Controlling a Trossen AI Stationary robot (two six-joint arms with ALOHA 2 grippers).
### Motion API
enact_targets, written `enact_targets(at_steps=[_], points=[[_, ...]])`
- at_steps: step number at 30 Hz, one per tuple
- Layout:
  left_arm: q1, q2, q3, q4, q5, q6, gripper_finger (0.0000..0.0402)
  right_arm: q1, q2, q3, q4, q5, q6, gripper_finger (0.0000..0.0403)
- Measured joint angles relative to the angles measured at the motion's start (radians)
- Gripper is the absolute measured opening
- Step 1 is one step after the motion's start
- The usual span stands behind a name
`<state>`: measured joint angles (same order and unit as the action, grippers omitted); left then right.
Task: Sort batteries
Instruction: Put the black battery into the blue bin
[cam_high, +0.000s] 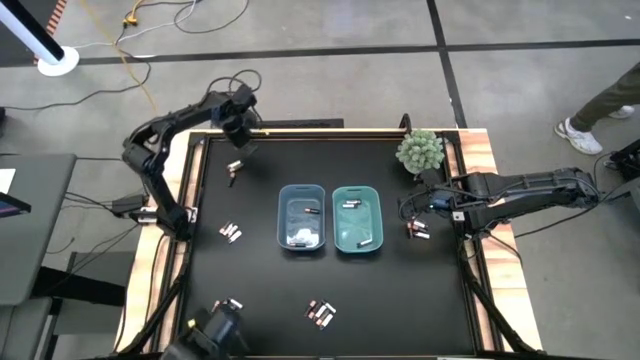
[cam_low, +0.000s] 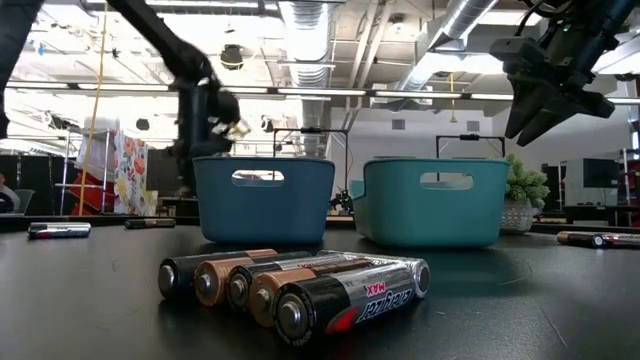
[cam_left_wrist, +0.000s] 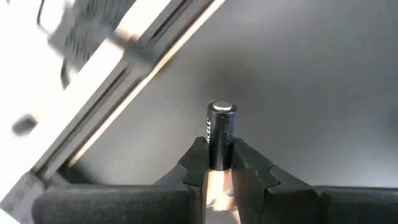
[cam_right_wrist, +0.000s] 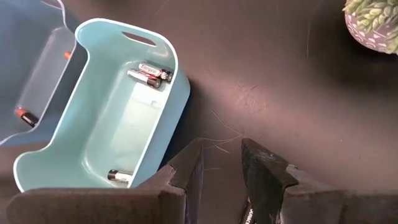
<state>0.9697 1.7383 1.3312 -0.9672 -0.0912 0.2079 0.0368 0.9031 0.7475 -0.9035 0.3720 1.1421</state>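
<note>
While a few batteries already lie in the two bins, most are still scattered on the surface (cam_high: 260, 290), so by the look of it the sorting is at an early-to-middle stage. The blue bin (cam_high: 302, 219) holds some cells, and the teal bin (cam_high: 357, 219) just beside it holds at least three, two at one end and one at the other. Loose clusters remain around the blue bin: one (cam_high: 321, 313) toward the near edge, one pair (cam_high: 231, 231) to its left, another (cam_high: 234, 167) farther back on the left, and a group (cam_high: 417, 230) beyond the teal bin.

The left claw (cam_left_wrist: 219, 171), raised over the far left corner well apart from the blue bin, is clenched on one battery (cam_left_wrist: 221, 134). The right claw (cam_right_wrist: 221, 165), beyond the teal bin, is parted and grasps nothing.
</note>
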Motion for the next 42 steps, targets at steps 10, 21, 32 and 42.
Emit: enact_targets(at_steps=[10,21,32,42], points=[[-0.358,-0.137,0.095,0.021,0.013,-0.145,0.0039,0.0,0.0,0.0,0.001,0.0,-0.115,0.0127],[-0.704,-0.133,0.107,0.112,0.01,-0.36,0.0039,0.0,0.0,0.0,0.001,-0.003,-0.269,0.0127],[-0.827,0.007,0.112,0.112,-0.021,-0.492,0.0039,0.003,0.0,0.0,-0.005,-0.006,-0.367,0.0127],[-0.855,0.183,0.113,0.102,0.046,-0.536,0.0045,0.036,0.0,0.0,-0.012,-0.008,-0.391,0.0127]])
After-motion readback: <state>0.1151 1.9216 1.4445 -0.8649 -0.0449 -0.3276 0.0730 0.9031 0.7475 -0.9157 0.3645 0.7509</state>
